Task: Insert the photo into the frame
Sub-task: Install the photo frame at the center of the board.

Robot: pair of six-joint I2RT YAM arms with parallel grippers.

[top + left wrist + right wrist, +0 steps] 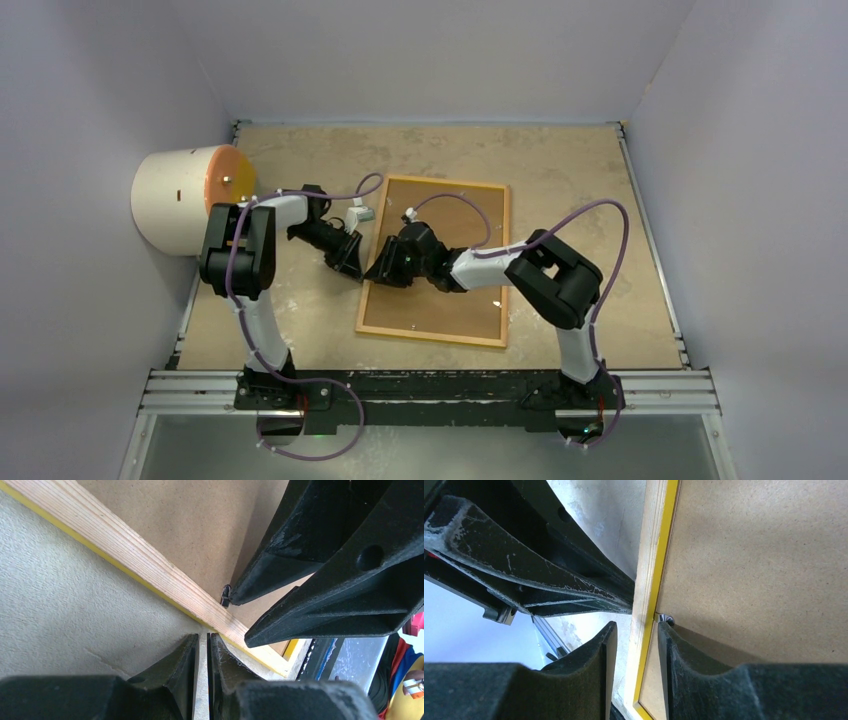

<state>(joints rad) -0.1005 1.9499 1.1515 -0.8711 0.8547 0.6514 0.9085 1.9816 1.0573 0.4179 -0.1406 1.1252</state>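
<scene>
Carefully: frame (pixel 649 555) stiff, light, likely breakable; grip wooden rail (pixel 125 547) your spread right fingers (pixel 694 680) straddle; left fingers (pixel 170 680) pressed together just outside.

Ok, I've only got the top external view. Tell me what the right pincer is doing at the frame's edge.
Observer: The right pincer straddles the wooden rail of the frame, jaws open, with its inner finger over the backing board.
Operator: Check what's by that inner finger.
Observer: A small metal tab sits at its tip, against the rail.
Operator: Now give me the left pincer.
Observer: The left pincer is nearly closed, only a slit between its fingers, tips right beside the rail's yellow outer edge.
</scene>
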